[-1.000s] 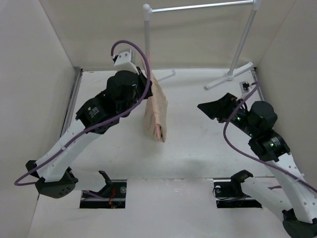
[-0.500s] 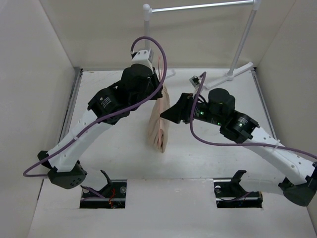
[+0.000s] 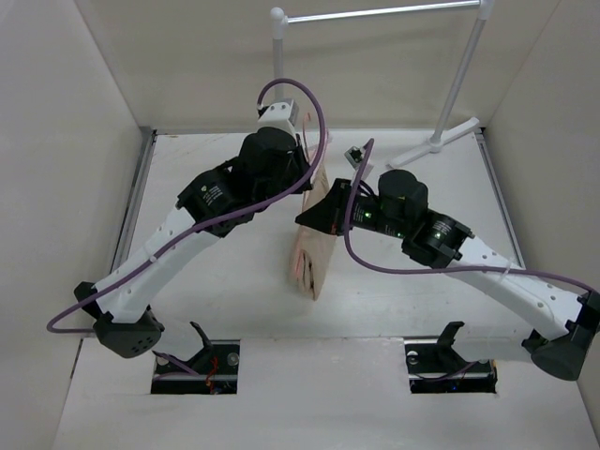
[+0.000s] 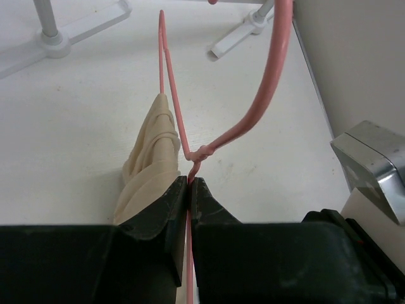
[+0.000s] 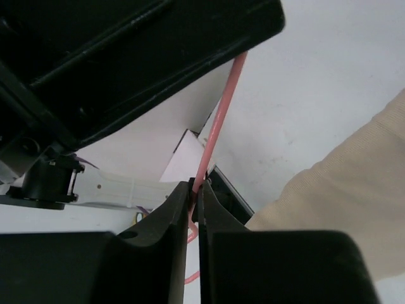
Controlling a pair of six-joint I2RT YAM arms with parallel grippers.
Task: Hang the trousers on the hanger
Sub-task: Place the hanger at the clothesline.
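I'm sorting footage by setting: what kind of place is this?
Probably a robot lab test cell rather than a home. Plain white panels box in a white table, and a small garment rack stands at the back, seemingly as a prop.

Both arms stretched toward frame center, wrists nearly meeting. Left gripper point(image 4: 190, 183) and right gripper point(image 5: 195, 189) each clamped tight on the hanger point(image 4: 200, 152) wire.

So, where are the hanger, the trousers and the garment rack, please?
hanger point(image 4: 201, 152): left wrist view, on the twist of the wire.
trousers point(image 4: 152, 164): left wrist view, on the bunched fabric.
garment rack point(image 3: 278, 56): top external view, on its left post.
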